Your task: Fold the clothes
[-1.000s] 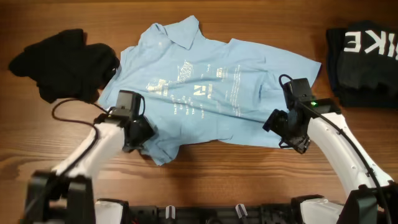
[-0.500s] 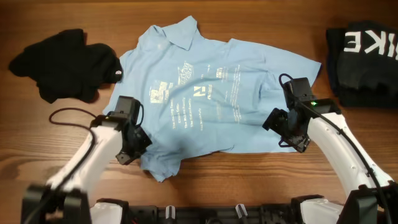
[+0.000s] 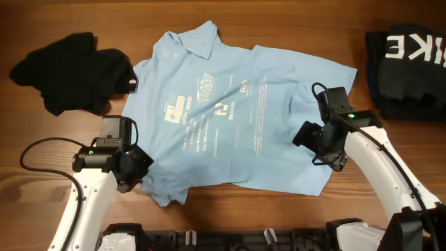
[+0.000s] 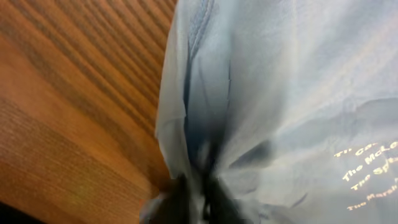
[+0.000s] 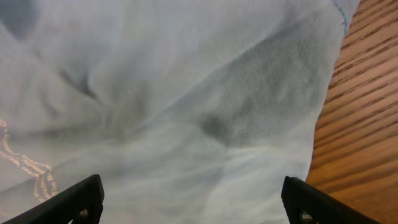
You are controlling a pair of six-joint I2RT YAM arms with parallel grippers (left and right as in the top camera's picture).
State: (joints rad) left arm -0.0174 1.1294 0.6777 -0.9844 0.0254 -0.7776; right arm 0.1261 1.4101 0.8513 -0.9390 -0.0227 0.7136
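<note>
In the last second I have drawn the left gripper (image 3: 139, 167) back toward the near-left corner of the table (image 3: 230, 219), and the shirt (image 3: 223, 104) has come with it. It now lies flatter in the middle of the table, chest print up and collar at the left side. The near side reaches closer to me than before, though the near-left corner is still rumpled.

In the left wrist view the cloth gathers into a tight pinch between the fingers, so that side is clamped on the shirt's left edge. The right gripper (image 3: 320, 146) has not moved. It sits at the shirt's right side with its fingers (image 5: 81, 196) spread wide, cloth lying beneath them and nothing held.

I judge this is still the spreading stage, and no fold has been made. The next move probably needs a grip on the right as well. The black heap (image 3: 70, 70) and the black lettered top (image 3: 408, 63) lie off to either side.
</note>
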